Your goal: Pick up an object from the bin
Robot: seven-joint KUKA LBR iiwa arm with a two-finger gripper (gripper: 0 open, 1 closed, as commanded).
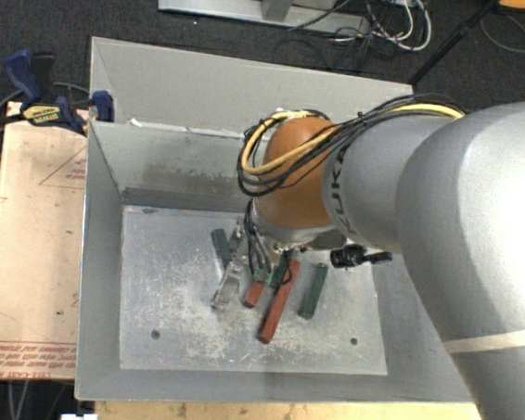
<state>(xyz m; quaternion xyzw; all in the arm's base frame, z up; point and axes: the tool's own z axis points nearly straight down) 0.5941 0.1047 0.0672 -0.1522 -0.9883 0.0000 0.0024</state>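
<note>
My gripper reaches down from under the arm's wrist to the bin floor, just left of the bin's middle. Close on its right lies a short red-brown piece, partly under the wrist. A longer red-brown stick lies aslant beside that, pointing toward the front. Further right rests a dark green bar. A grey-green bar lies just behind the gripper, to its left. I see nothing held by the gripper.
The arm comes in from the right and covers the bin's right and back part, with yellow cables looped over its orange cover. The bin floor to the left and front of the gripper is scuffed bare metal.
</note>
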